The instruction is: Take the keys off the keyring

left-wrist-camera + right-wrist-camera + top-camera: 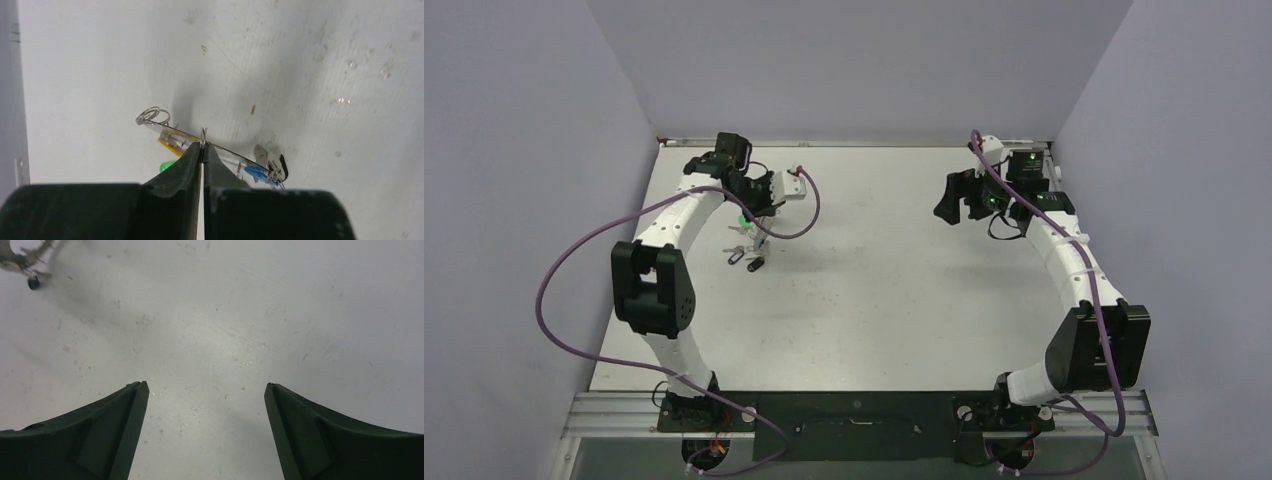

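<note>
- The bench (904, 300) is white, scuffed and speckled, boxed in by plain grey-lilac walls (524, 150) on three sides.
- Rig count: two arms, two sets of fingers. The left arm (659, 290) reaches to the far-left part of the bench. The right arm (1074, 270) is at the far right, well apart from the bunch.
- Count of keys (172, 141): from the left wrist camera I make out four coloured heads, one yellow, one green, one blue and one black. A pale silver piece (262, 154) lies just beside the black head; I cannot tell whether it is a fifth key.
- Count of small wire loops (150, 116): three. One is coiled at the left end, one stands at the fingertips, one is by the blue head.
- One keyring (230, 153), seen only edge-on as a thin grey metal line slanting across the fingertips, with the keys strung along it.
- The left fingers (192, 162) are pressed fully together, pinching the keyring about mid-length.
- The right fingers (135, 400) are spread wide with nothing between them and bare bench below. The bunch shows only in the top-left corner of that camera.
- Location: the bunch is in the far-left area of the bench, at the left fingers. I cannot tell whether the keys touch the bench.
</note>
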{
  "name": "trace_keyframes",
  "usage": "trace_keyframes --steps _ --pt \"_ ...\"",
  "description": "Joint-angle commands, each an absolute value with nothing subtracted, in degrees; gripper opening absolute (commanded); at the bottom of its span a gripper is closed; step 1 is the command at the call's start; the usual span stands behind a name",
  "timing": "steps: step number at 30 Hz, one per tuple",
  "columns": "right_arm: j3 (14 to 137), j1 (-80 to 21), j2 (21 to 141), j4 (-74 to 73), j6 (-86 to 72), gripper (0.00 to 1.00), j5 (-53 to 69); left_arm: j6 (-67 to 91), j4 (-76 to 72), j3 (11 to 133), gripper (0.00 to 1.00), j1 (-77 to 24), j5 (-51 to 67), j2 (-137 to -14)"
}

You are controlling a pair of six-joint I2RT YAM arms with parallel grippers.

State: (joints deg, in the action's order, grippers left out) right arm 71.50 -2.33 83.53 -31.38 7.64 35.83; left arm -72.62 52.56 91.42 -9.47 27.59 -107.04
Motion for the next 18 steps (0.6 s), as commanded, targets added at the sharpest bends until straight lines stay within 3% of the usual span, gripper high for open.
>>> trace_keyframes --steps 1,8,18 --pt "70.64 -3.3 80.75 -16.9 -3.74 0.9 39.49 -48.41 38.47 88.27 0.0 -11.02 30.97 -99.33" --pt "71.3 -7.76 80.37 -9.95 -8.54 0.9 38.04 -21.42 27.67 88.42 0.0 -14.76 22.46 -94.07" --pt "75.92 -18.94 83.18 -7.57 -2.63 0.9 37.77 1.96 28.74 94.98 0.0 -18.6 17.46 -92.0"
